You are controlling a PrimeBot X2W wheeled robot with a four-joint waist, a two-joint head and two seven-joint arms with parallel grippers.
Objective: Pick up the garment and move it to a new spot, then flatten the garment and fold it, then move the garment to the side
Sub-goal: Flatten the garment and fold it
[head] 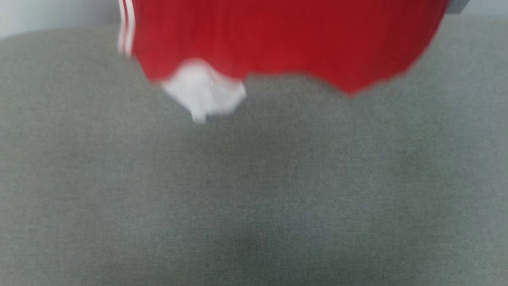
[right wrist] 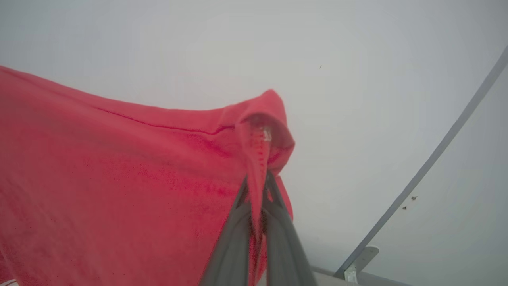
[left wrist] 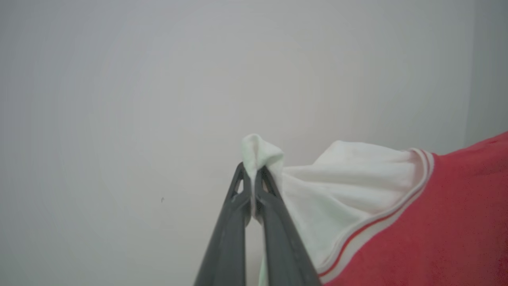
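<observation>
Two pincers gripped the garment (head: 278,39): left pincer (left wrist: 254,174) on white sleeve (left wrist: 349,174), right pincer (right wrist: 257,186) on red edge. You seemed mid-move; next, lay it flat on the fabric surface (head: 254,198).

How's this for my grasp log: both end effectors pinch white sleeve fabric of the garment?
Not both: the right end effector pinches red fabric of the garment, as the right wrist view shows. The left end effector does pinch white sleeve fabric.

The garment (head: 278,39) hangs above the fabric surface (head: 254,198) — toward its far edge.
</observation>
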